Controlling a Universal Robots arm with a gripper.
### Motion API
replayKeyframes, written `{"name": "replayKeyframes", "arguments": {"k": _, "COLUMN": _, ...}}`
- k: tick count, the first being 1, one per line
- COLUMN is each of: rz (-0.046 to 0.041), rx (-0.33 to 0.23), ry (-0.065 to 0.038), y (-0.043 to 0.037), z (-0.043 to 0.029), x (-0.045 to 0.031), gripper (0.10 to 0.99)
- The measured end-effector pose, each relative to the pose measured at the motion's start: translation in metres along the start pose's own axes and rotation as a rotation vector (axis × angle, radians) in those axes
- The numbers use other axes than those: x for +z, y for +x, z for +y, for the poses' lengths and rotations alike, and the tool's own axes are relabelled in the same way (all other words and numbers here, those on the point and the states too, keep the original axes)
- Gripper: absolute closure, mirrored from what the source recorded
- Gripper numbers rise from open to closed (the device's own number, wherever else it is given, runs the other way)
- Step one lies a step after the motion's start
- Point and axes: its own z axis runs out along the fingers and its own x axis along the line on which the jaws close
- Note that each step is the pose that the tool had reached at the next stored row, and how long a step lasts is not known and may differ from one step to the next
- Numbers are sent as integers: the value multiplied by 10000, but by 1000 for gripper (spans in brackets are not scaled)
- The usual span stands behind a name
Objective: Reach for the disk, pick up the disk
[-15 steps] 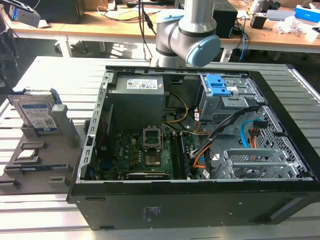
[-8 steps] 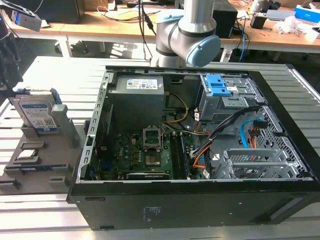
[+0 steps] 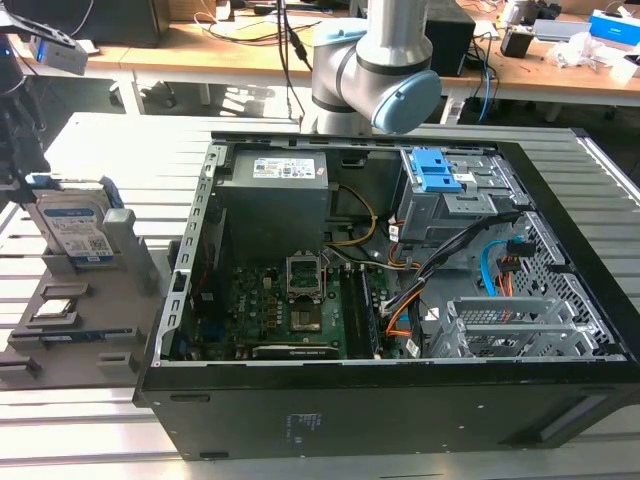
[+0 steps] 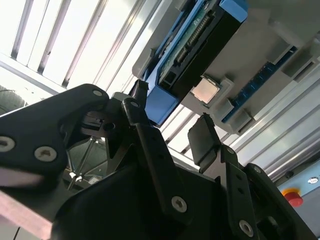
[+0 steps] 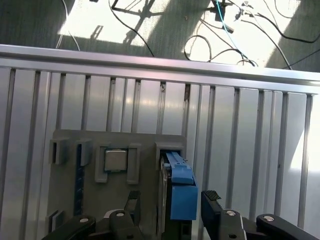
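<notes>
— Exterior view?
— The disk (image 3: pixel 75 225) stands upright in a grey holder (image 3: pixel 110 300), at the exterior view's left of the computer case (image 3: pixel 400 410).
— Second wrist view?
— End effector (image 4: pixel 172 107) spread apart, disk (image 4: pixel 197 40) just beyond.
— First wrist view?
— Fingers (image 5: pixel 210 196) flank the disk (image 5: pixel 176 172).

Bright sunlight; glare on slatted table (image 5: pixel 235 125); patchy shadows on floor (image 5: pixel 30 25); case (image 3: pixel 400 400) interior dim.
</notes>
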Motion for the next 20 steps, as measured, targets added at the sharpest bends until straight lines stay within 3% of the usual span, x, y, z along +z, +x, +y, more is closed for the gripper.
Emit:
{"name": "replayKeyframes", "arguments": {"k": 11, "rz": 0, "rx": 1, "ry": 0, "y": 0, "z": -5, "x": 123, "gripper": 486}}
{"name": "replayKeyframes", "arguments": {"k": 20, "rz": 19, "rx": 114, "ry": -1, "y": -33, "z": -16, "x": 271, "gripper": 486}}
